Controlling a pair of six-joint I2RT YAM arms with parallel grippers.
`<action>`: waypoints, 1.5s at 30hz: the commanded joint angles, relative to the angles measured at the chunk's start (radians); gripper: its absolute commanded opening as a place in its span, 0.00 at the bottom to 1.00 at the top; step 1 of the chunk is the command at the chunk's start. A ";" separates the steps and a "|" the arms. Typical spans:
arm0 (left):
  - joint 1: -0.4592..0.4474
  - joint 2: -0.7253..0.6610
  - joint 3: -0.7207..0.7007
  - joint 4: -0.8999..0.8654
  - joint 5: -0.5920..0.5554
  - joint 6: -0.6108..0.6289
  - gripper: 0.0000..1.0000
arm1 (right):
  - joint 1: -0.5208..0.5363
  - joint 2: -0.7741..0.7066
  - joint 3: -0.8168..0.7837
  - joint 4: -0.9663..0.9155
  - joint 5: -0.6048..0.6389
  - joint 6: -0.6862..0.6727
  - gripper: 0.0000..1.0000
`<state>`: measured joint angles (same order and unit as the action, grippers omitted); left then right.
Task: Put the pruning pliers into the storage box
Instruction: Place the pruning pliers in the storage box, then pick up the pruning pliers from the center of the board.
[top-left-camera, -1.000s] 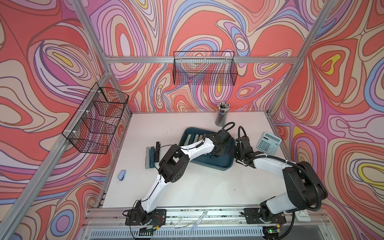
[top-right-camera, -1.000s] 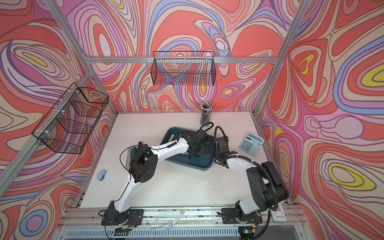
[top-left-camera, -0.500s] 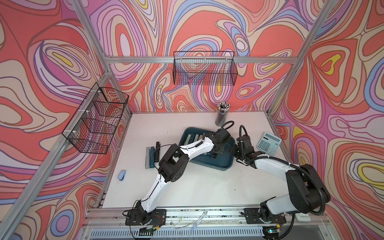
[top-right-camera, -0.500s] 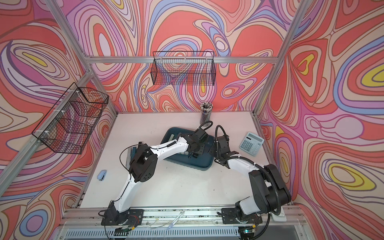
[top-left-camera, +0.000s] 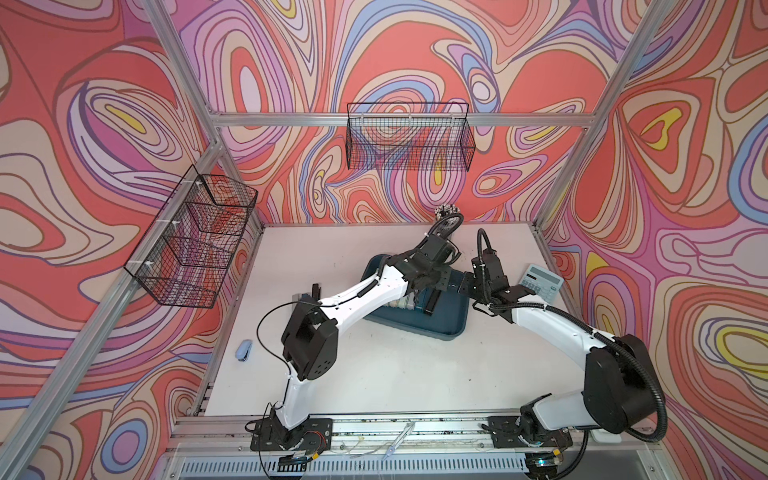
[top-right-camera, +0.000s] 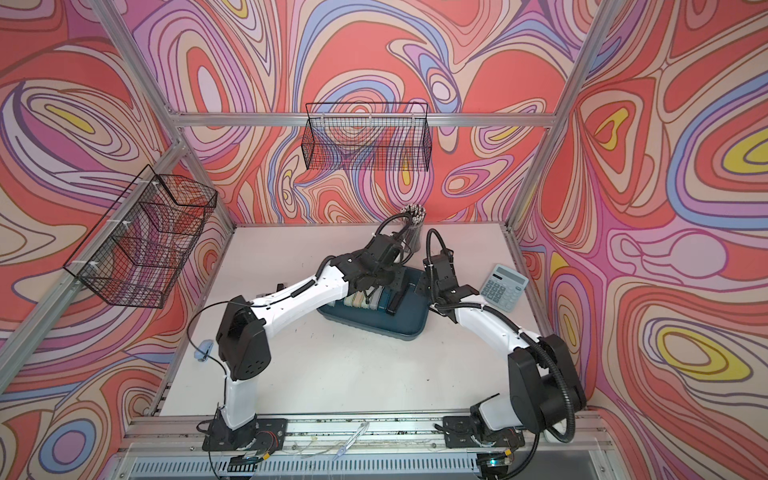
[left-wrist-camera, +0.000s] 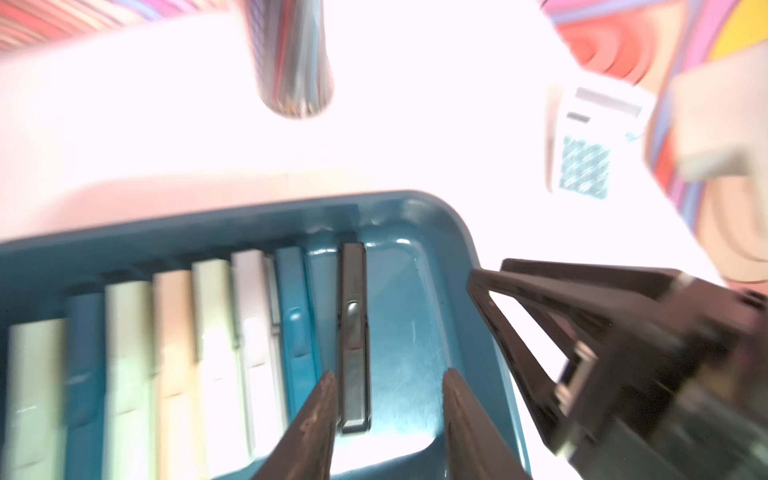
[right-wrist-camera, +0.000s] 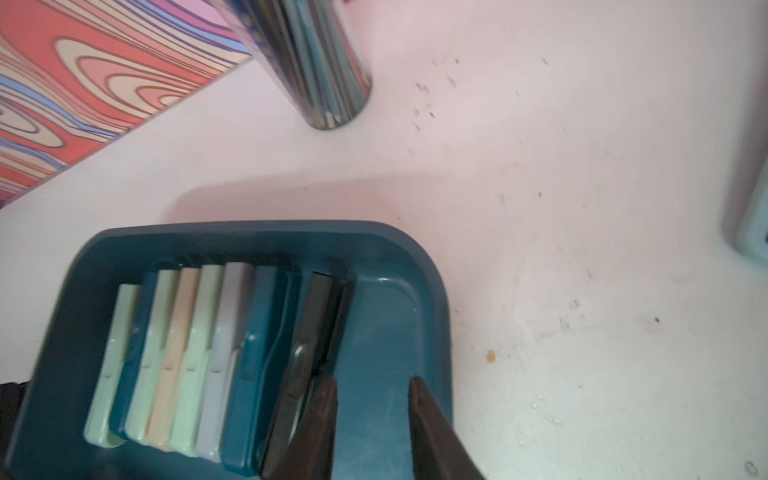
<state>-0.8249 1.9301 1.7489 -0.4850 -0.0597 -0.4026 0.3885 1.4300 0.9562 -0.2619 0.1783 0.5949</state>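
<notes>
The storage box (top-left-camera: 440, 332) (top-right-camera: 399, 332), a dark teal tray, lies mid-table. Several pruning pliers (top-left-camera: 405, 303) (right-wrist-camera: 187, 332), mint, beige, grey and teal, stand side by side in it. A black one (left-wrist-camera: 353, 332) (right-wrist-camera: 307, 332) lies last in the row. My left gripper (left-wrist-camera: 390, 374) (top-left-camera: 436, 282) hovers open over the box's right end; the black pliers lie just inside one fingertip, ungripped. My right gripper (right-wrist-camera: 374, 380) (top-left-camera: 467, 286) is open over bare box floor beside the black pliers. More pliers (top-left-camera: 316, 289) peek out behind my left arm.
A pencil cup (top-left-camera: 446, 216) stands behind the box. A pale calculator (top-left-camera: 542, 282) lies to its right, close to my right wrist. A small blue object (top-left-camera: 244, 350) lies at the table's left edge. Wire baskets (top-left-camera: 409, 137) (top-left-camera: 195, 241) hang on the walls.
Both grippers have opened wider over the box's right end. The black pliers now lie free in the box. My left arm's elbow has swung outward.
</notes>
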 joint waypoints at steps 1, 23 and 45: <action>0.076 -0.089 -0.122 0.069 0.014 0.037 0.41 | 0.055 -0.006 0.051 -0.044 0.056 -0.041 0.27; 0.326 -0.363 -0.590 0.120 -0.043 -0.010 0.37 | 0.098 0.269 0.025 0.014 -0.008 0.091 0.13; 0.435 -0.432 -0.699 0.128 -0.009 -0.031 0.37 | 0.099 0.405 0.094 0.116 -0.081 0.103 0.16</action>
<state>-0.4152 1.5333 1.0775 -0.3641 -0.0803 -0.4137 0.4820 1.8263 1.0348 -0.1623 0.0990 0.6933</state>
